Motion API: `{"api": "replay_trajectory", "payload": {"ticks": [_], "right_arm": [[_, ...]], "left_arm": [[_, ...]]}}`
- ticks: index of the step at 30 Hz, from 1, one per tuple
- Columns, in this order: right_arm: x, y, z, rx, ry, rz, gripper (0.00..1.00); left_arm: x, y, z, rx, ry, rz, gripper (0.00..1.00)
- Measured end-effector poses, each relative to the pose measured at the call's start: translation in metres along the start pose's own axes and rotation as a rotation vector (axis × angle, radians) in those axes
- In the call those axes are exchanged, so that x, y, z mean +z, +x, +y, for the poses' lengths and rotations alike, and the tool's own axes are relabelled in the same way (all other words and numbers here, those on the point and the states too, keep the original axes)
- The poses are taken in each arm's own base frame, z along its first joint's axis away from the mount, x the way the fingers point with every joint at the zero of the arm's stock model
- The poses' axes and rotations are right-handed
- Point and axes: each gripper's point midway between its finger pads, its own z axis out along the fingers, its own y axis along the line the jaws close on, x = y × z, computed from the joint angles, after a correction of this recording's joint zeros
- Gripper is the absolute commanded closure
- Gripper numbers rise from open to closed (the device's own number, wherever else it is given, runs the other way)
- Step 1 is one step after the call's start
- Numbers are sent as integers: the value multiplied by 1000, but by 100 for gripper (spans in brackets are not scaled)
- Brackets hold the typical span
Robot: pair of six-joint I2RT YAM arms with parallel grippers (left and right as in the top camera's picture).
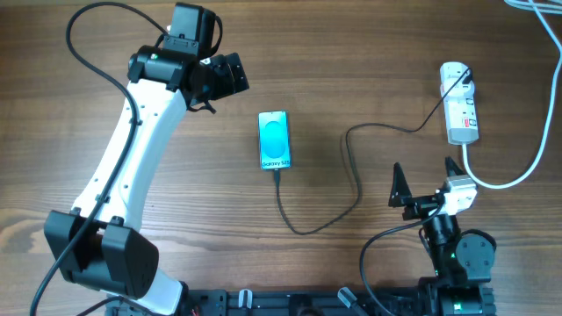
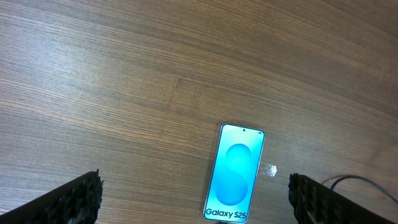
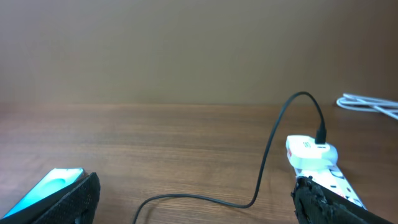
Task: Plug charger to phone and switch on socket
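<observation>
The phone (image 1: 274, 140) lies flat mid-table with its cyan screen up and "Galaxy S25" at its near edge. The charger (image 1: 355, 175), a thin black cable, runs from the socket (image 1: 459, 104) at the right in a loop, and its end lies against the phone's bottom edge; whether it is seated does not show. My left gripper (image 1: 230, 75) hangs open above the table, left of and beyond the phone. In its wrist view the phone (image 2: 235, 174) sits between the wide-apart fingers (image 2: 69, 202). My right gripper (image 1: 426, 178) is open, below the socket, empty.
A thick white lead (image 1: 527, 167) curves from the socket to the table's right edge and up past the far right corner. In the right wrist view the socket (image 3: 314, 152) stands just past the right finger (image 3: 329, 205), and the charger (image 3: 267, 155) crosses between the fingers.
</observation>
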Motion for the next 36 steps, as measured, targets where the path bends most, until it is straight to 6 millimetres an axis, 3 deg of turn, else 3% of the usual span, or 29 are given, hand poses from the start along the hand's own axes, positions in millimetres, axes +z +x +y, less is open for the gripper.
{"api": "replay_trajectory", "payload": {"ticks": [10,36], "right_arm": [[0,1,2,-63,1,3,0],[0,1,-6,-35,36,3,1]], "left_arm": [[0,0,0,0,0,0,0],[0,0,0,0,0,0,0]]}}
